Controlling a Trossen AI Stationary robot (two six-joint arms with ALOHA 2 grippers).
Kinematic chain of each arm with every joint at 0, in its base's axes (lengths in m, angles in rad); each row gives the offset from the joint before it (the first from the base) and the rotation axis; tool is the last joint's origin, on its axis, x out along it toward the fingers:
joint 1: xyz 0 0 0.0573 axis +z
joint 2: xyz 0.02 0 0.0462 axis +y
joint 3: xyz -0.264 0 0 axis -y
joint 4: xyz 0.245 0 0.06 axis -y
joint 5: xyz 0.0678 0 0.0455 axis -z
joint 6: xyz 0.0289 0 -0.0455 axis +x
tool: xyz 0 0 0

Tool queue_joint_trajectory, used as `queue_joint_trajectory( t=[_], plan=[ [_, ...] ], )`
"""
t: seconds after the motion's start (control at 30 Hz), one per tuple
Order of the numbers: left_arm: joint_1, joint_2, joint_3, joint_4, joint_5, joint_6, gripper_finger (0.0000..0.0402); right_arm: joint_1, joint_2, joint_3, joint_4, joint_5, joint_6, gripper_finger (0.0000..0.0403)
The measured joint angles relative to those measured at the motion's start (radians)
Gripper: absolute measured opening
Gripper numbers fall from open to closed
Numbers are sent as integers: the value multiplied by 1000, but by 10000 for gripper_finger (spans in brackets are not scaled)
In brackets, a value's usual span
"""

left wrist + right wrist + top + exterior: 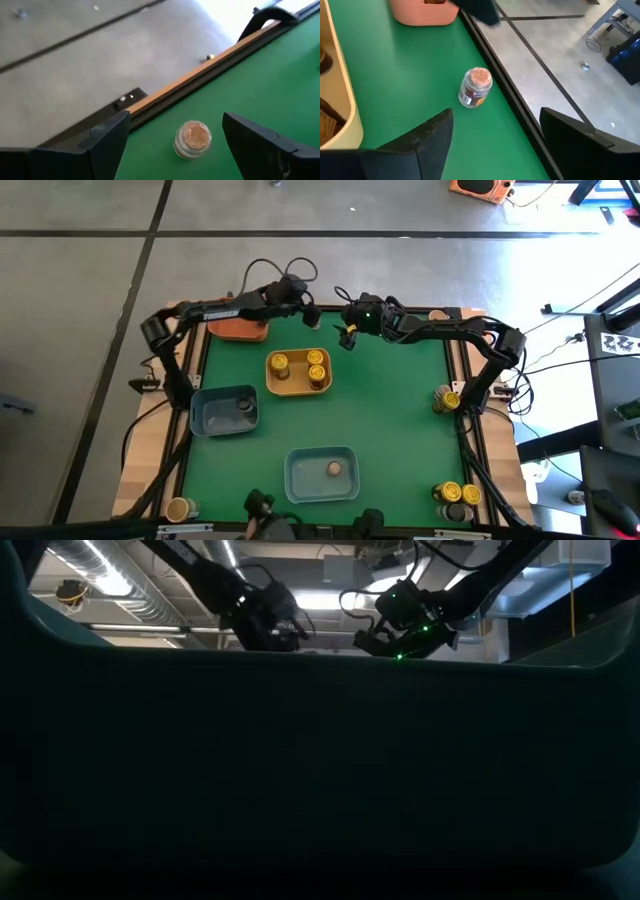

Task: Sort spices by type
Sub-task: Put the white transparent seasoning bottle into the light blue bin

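Note:
A small spice jar with a tan lid [192, 139] [476, 86] stands upright on the green table [390, 420] close to its far edge. My left gripper [175, 120] [310, 313] hovers open above it; the jar shows between the fingers, untouched. My right gripper [496, 112] [347, 335] is open just to the jar's right, pointing at it and holding nothing. Jars with yellow lids [300, 368] stand in the yellow tray [272, 385]. One dark-lidded jar [244, 404] sits in the left blue tray [205, 420], one tan-lidded jar [334, 469] in the near blue tray [300, 485].
An orange tray [238, 330] stands at the far left corner. More jars stand by the right edge [446, 397], at the near right corner [455, 498] and the near left corner [180, 508]. In the low view a dark tray wall [320, 770] blocks the table.

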Motion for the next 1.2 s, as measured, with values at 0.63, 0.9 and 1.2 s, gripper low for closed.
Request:
queue_joint_trajectory(
  t=[0.63,0.9,1.2],
  plan=[
    [17,209,35,81,143,-9,315,0,0,0,-21,-1,1,296],
    [20,239,35,99,147,-3,315,0,0,0,-24,-1,1,296],
    [25,239,34,100,148,9,315,0,0,0,-23,-1,1,296]
  ],
)
